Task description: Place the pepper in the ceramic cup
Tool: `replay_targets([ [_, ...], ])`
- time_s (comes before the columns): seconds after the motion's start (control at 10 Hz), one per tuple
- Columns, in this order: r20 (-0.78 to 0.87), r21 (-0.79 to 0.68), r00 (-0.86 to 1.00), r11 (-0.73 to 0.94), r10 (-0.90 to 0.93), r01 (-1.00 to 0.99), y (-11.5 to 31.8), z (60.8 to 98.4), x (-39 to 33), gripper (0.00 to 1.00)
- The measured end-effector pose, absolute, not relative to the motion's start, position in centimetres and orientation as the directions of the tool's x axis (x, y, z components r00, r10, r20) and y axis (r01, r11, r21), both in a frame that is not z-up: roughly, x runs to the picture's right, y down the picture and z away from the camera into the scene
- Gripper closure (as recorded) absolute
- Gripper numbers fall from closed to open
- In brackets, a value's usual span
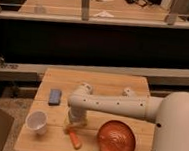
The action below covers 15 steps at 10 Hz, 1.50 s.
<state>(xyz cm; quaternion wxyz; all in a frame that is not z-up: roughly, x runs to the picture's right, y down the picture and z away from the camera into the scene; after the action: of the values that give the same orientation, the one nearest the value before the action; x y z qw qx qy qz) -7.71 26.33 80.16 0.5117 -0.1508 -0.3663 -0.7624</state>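
desk: wooden top carrying everything. The stuff sits mostly along the front half, so it's all within one easy sweep for the robot.
arm: white, reaches in from the right across the middle of the desk, then bends down at the wrist near the front-left. My guess is it comes in that way so the wrist ends up right above the pepper.
bowl: wide orange-red ribbed thing at the front right, near the pepper but not touching it. Similar colour, so it could be mistaken for the target. It isn't between pepper and cup, though, so it shouldn't get in the way.
cup: plain white, upright, mouth facing up, at the front left. Nothing stands between it and the pepper, so the carry looks short.
tool: pointing down, just above or on the back end of the pepper. Spread or pinched, honestly can't tell from here.
pad: small blue block lying flat behind the cup. Not part of the job.
pepper: little orange-red taper, lying on the desk at the front between cup and bowl, right under the tool. It doesn't look lifted, so I'd say we're at the grab step.
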Motion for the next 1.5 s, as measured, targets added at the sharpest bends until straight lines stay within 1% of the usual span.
replay_targets([
  [0.1, 0.604, 0.403, -0.428, -0.206, -0.672, 0.892, 26.1, 80.2, -7.7, 0.39],
  [0.3, 0.602, 0.405, -0.430, -0.206, -0.673, 0.891, 26.1, 80.3, -7.8, 0.58],
  [0.4, 0.598, 0.412, -0.438, -0.210, -0.671, 0.886, 26.0, 80.3, -7.8, 0.70],
  [0.5, 0.597, 0.412, -0.441, -0.215, -0.670, 0.885, 25.9, 80.2, -7.6, 0.80],
  [0.7, 0.593, 0.412, -0.443, -0.220, -0.672, 0.884, 25.6, 79.9, -7.6, 0.94],
  [0.8, 0.587, 0.413, -0.448, -0.227, -0.674, 0.882, 25.3, 79.6, -7.8, 0.98],
  [1.4, 0.561, 0.430, -0.481, -0.259, -0.674, 0.865, 23.7, 77.8, -7.8, 0.98],
  [1.5, 0.557, 0.433, -0.488, -0.267, -0.672, 0.861, 23.5, 77.5, -7.8, 0.93],
])
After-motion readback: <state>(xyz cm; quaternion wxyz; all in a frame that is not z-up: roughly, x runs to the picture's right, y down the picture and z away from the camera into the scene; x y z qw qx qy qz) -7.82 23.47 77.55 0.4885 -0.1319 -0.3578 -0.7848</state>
